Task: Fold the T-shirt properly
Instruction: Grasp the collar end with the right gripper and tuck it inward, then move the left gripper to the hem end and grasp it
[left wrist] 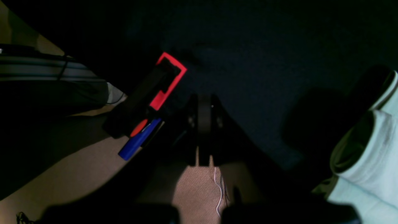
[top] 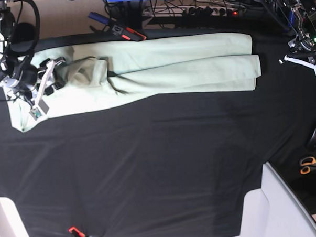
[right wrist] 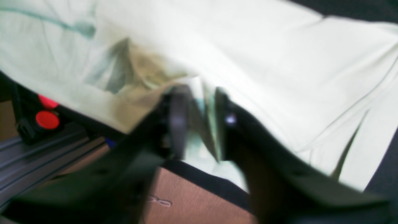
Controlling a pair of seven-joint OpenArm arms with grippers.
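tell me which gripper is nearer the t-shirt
Right. The right gripper is at the T-shirt, its jaws opening over the cloth at the collar end. The left gripper hangs over the black tablecloth, apart from the shirt's far end.

— Where is the right arm?
— At nine o'clock in the base view, its right gripper (right wrist: 199,118) opening over the T-shirt (top: 161,71).
— And the left?
— At two o'clock, the left gripper (left wrist: 203,124) with fingers pressed together, gripping nothing, clear of the cloth.
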